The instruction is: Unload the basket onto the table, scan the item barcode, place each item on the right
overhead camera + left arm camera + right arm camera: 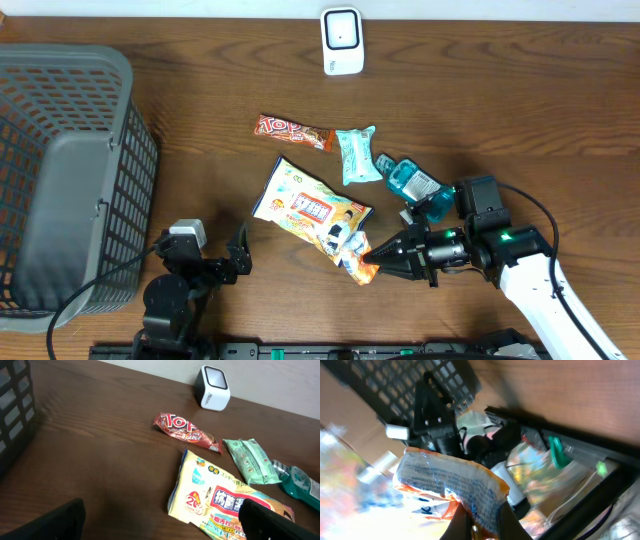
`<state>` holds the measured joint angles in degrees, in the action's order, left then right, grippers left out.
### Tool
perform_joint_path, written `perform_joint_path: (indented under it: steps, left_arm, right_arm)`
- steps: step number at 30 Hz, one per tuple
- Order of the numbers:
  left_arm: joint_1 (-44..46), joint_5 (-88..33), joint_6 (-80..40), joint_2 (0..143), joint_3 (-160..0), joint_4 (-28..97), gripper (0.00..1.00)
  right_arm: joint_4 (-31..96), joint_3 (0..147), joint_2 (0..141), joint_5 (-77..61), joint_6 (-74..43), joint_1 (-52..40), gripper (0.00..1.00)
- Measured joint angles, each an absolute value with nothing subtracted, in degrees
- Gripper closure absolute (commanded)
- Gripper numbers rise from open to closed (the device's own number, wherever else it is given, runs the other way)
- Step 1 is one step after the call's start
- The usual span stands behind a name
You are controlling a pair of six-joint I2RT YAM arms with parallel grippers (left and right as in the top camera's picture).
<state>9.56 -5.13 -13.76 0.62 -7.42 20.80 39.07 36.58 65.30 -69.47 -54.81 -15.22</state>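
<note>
Near the front edge of the wooden table (200, 130), right of centre, the right gripper (372, 262) is pinched tight on a small orange-and-white packet held above the table, jaws narrow with crinkled foil between them. Right wrist view shows the packet bunched up just above the fingertips, with blue print on it too blurred to read, so cannot tell if a barcode is there. Snack bag lies mostly flat on the table, yellow-white face up, running diagonally up-left. Left gripper (241, 256) sits front left, jaws spread wide, holding nothing, pointing toward the bag but apart from it. Its wrist view has both black fingers at the bottom corners, with the bag lying ahead of them. White scanner (341, 41) stands at the far edge, centre, well apart from the bag and both grippers. Red candy bar (293, 130) lies between scanner and bag, near the bag's top end. Green wipes pack (355, 155) is just right of the candy bar, touching or nearly touching its end, cannot tell which. Blue mouthwash bottle (412, 184) lies on its side right of the wipes pack, close to the right arm. Grey mesh basket (70, 56) takes the left side, well apart from the items.
</note>
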Motion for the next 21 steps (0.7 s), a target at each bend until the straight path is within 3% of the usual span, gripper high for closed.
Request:
perform_joint_path:
  steps: [9,21]
  left_arm:
    - [9.6,-5.1,-13.8,0.6,-7.4,20.8,0.02]
    - [9.6,-5.1,-13.8,0.6,-7.4,20.8,0.02]
  right_arm:
    - [34.4,36.6,65.3,-67.0,-31.9,-15.2,0.99]
    - [16.3,36.5,65.3,-44.1,-26.5,-15.2,0.99]
